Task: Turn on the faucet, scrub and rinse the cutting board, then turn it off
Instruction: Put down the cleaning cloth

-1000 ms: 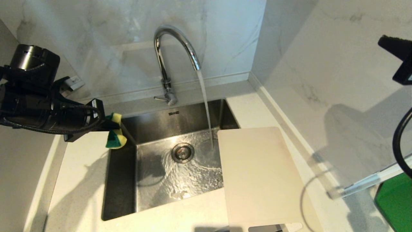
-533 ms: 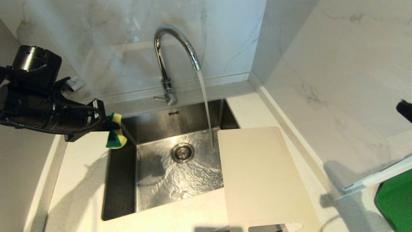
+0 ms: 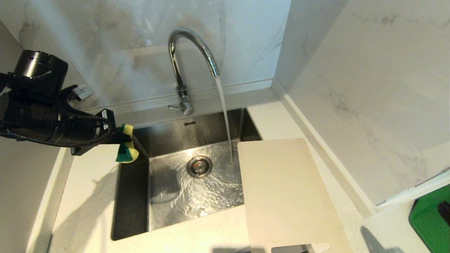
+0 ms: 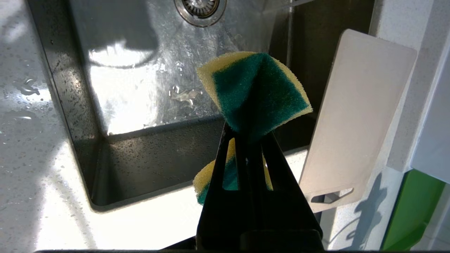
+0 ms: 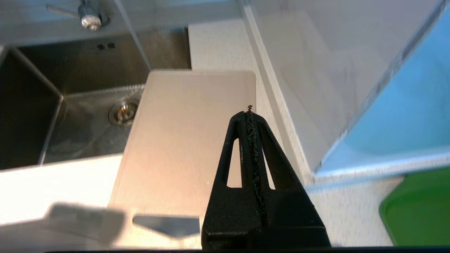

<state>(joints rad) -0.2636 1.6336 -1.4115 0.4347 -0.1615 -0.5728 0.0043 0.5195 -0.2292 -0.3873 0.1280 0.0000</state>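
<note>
At frame left, the left claw (image 3: 117,140) pinches the sponge (image 3: 126,148); bring its green face flat onto the cutting board (image 3: 284,193) under the faucet (image 3: 190,59) stream.

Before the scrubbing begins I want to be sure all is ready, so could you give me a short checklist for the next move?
1. Water running from the faucet into the sink: ok.
2. Sponge clamped in the left gripper: ok.
3. Cutting board under the stream: not ok; it lies flat by the sink's right edge, with the stream falling just beside its far corner.
4. Right gripper gripping the board: not ok; shut, empty, off to the board's right.
5. Board's handle cutout unblocked: ok.
6. Board surface wet: cannot tell.
</note>
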